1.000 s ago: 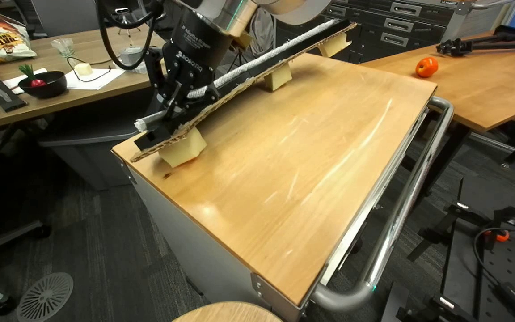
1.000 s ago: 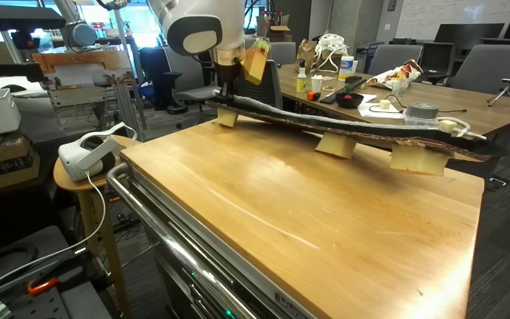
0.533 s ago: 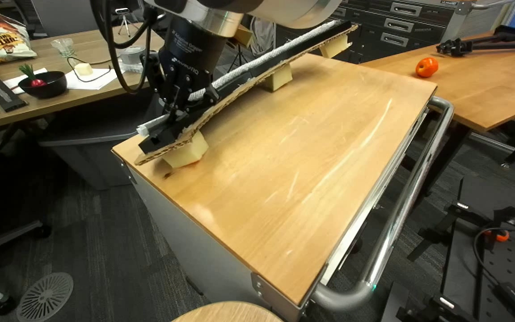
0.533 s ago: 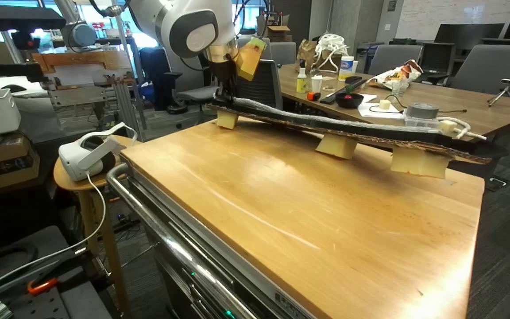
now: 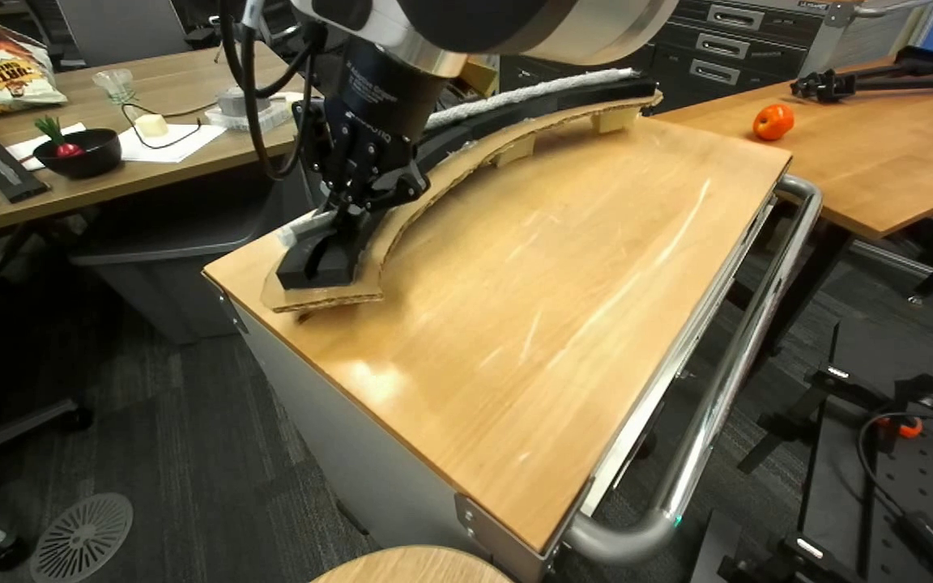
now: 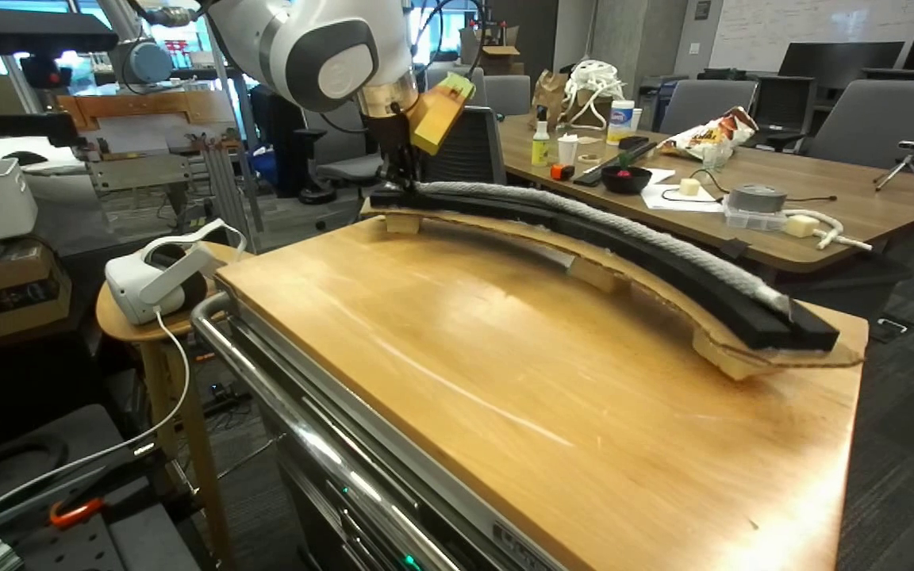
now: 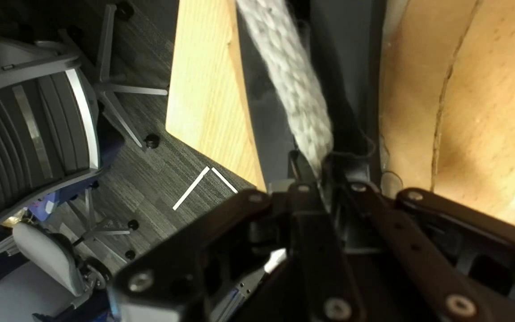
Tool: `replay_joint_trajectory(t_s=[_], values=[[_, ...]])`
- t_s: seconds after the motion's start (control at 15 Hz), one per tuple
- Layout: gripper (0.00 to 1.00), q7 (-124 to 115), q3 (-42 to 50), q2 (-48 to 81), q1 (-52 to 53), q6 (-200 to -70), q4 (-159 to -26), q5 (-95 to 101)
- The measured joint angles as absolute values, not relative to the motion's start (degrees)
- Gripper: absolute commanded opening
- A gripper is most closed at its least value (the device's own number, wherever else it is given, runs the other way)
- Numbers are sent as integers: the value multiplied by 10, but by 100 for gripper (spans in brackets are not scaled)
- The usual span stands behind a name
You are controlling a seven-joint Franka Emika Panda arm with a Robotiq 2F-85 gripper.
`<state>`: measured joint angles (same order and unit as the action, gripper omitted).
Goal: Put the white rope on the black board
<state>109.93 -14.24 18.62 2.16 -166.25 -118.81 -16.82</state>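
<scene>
The rope point(image 6: 600, 213) runs along the board point(image 6: 663, 268), the gripper point(image 7: 321, 172) clamped on it near one board end; likely light, soft and limp, best pinched close to its tip

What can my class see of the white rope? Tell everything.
The white rope is thick, pale and braided. It runs along the black board, bending with its arc, seemingly resting on it. The fingers pinch it near one end, a stub protruding; the other end stops short of the board's end.
</scene>
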Motion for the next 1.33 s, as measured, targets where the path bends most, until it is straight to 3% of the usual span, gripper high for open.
replay_joint_trajectory(t_s=[1.33], values=[[2,1111,-181,128,18,-1731,-1280,-208]])
